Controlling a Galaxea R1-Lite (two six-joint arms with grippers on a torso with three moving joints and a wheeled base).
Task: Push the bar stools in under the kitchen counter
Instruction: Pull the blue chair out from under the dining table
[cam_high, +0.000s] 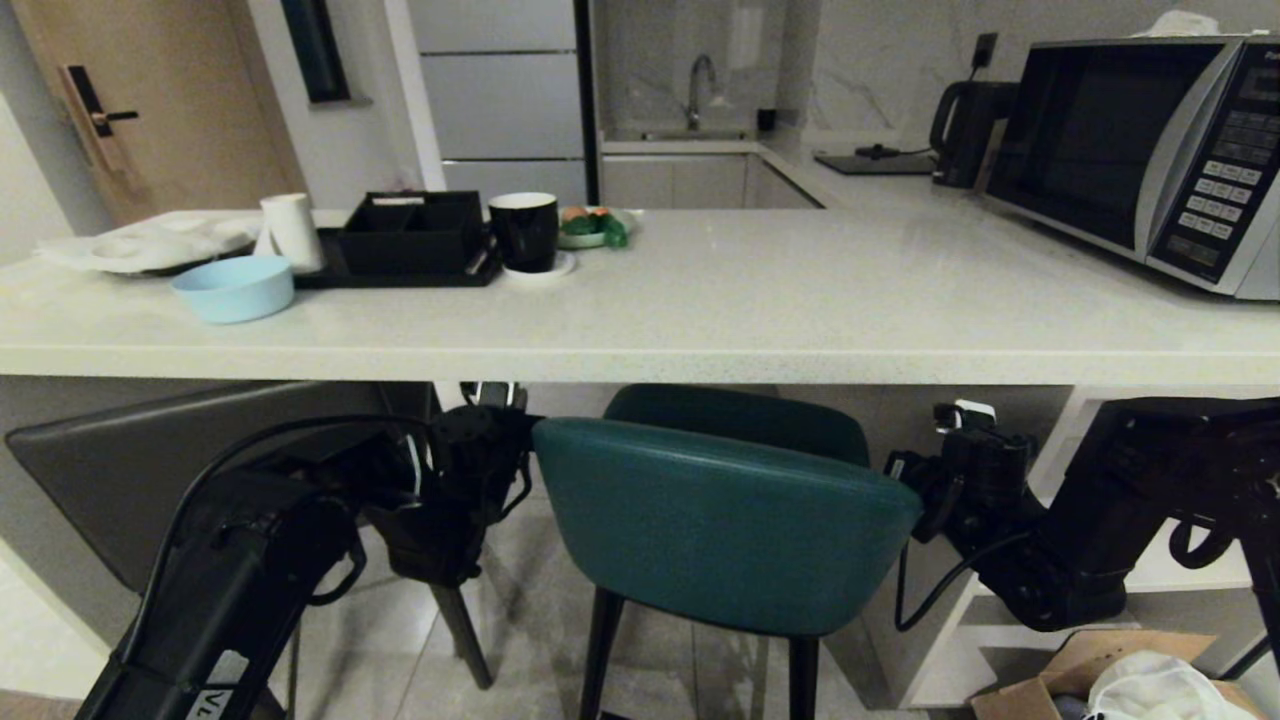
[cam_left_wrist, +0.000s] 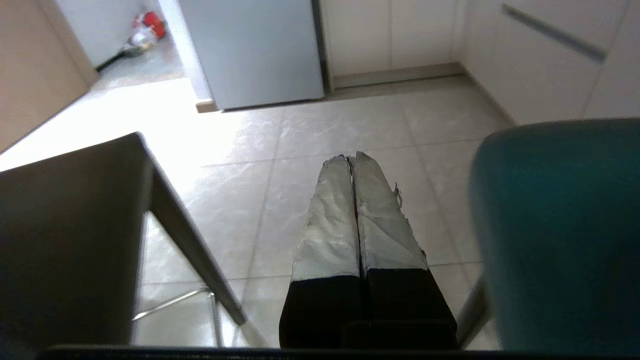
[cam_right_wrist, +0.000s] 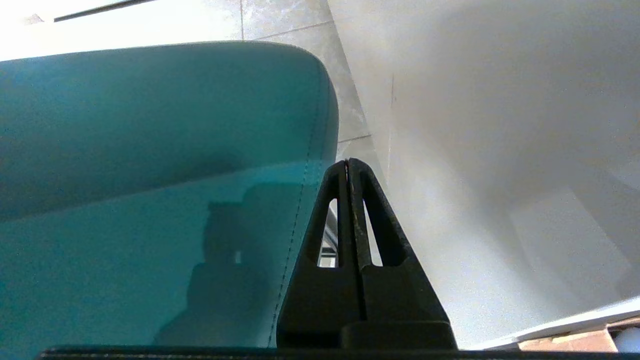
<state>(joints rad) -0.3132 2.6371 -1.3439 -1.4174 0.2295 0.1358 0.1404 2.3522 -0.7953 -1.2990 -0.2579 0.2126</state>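
Note:
The kitchen counter (cam_high: 700, 330) runs across the head view. Below its thick edge stands the teal bar stool (cam_high: 720, 520), its curved back facing me. The dark grey-brown bar stool (cam_high: 150, 470) with a flat back stands to its left. My left gripper (cam_left_wrist: 351, 159) is shut and empty, hanging over the floor tiles in the gap between the grey-brown stool (cam_left_wrist: 65, 240) and the teal stool (cam_left_wrist: 560, 225). Shut on nothing, my right gripper (cam_right_wrist: 347, 162) sits at the right edge of the teal back (cam_right_wrist: 150, 175), beside a white shelf panel (cam_right_wrist: 500, 150). Both wrists flank the teal back, left (cam_high: 492, 398) and right (cam_high: 962, 412).
On the counter stand a microwave (cam_high: 1140, 150), a black kettle (cam_high: 965, 130), a blue bowl (cam_high: 235, 288), a black tray (cam_high: 410, 235) and a black mug (cam_high: 523, 230). A cardboard box (cam_high: 1100, 680) lies on the floor at the right. A fridge (cam_left_wrist: 255, 50) stands beyond.

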